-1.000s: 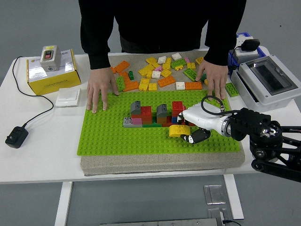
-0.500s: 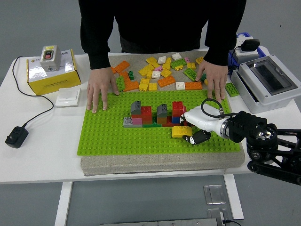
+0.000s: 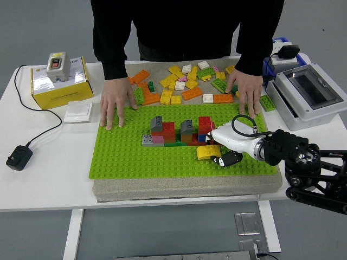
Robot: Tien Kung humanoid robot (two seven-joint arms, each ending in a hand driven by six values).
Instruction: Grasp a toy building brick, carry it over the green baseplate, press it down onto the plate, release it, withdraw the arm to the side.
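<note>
Surface: white table (image 3: 54, 179), near edge in the picture's lower part.
Middle: beige foam pad (image 3: 184, 187), reaching from the near edge to the far edge.
Far left corner: yellow box (image 3: 57, 86).
Just in front of the box: small white plate (image 3: 78, 113).
Left edge: black adapter (image 3: 19, 157) with its cable (image 3: 40, 131) running toward the box.
Right edge: grey case (image 3: 309, 95).

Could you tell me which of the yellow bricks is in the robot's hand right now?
The yellow brick on the green baseplate, held by the right hand; the other yellow bricks lie loose between the person's hands.
</note>
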